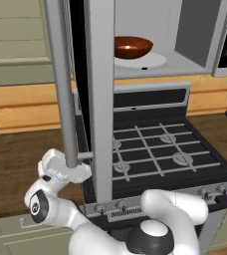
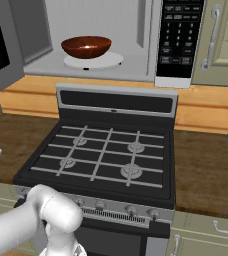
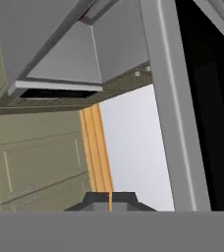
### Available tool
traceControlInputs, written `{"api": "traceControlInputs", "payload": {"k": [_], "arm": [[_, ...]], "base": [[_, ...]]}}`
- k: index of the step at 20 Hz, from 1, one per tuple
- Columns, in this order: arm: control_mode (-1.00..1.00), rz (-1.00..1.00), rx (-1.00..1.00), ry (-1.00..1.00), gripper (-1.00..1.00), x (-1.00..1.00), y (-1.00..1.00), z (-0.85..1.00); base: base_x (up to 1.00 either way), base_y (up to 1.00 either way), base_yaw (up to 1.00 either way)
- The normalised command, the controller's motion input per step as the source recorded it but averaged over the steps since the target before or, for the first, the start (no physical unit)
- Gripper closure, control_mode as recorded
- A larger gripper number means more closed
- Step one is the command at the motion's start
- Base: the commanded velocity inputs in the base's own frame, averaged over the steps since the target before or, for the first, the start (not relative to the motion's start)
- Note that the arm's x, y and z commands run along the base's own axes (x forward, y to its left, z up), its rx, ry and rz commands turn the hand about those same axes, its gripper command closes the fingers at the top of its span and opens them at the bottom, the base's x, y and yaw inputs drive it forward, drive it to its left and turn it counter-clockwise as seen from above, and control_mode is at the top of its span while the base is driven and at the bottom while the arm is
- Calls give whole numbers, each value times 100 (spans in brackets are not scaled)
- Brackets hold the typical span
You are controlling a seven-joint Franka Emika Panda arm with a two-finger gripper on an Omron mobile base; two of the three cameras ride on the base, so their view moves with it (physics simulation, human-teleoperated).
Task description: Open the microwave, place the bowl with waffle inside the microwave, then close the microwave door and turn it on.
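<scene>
The microwave (image 1: 195,35) stands open above the stove. Inside it, the reddish-brown bowl (image 1: 132,47) (image 2: 86,46) rests on the white turntable (image 2: 95,61); I cannot make out what the bowl holds. The microwave door (image 1: 99,99) is swung far out toward me, edge-on, its long silver bar handle (image 1: 60,84) on the left side. My gripper (image 1: 69,172) sits at the handle's lower end, on the door's outer side. In the hand view the fingertips (image 3: 97,201) meet with nothing between them, beside the door's silver frame (image 3: 175,108) and black glass (image 3: 210,128). The button panel (image 2: 178,35) is on the microwave's right.
A black gas stove (image 1: 160,149) (image 2: 106,155) with grey grates lies under the microwave, knobs along its front. A wooden counter (image 1: 21,154) flanks it on both sides. Beige cabinets (image 2: 221,35) hang to the right of the microwave.
</scene>
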Motion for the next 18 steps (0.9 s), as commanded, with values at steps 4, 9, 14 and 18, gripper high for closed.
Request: {"api": "traceControlInputs", "payload": {"k": [4, 9, 14, 18], "arm": [[-100, -6, -4, -38, 100, -34, 71, 31], [-100, -7, -2, -36, 100, -38, 56, 35], [-100, -8, -1, -30, 100, -35, 46, 29], [-100, -7, 0, -33, 100, -45, 5, 34]], "base": [[0, 0, 0], [0, 0, 0], [0, 0, 0], [0, 0, 0]]}}
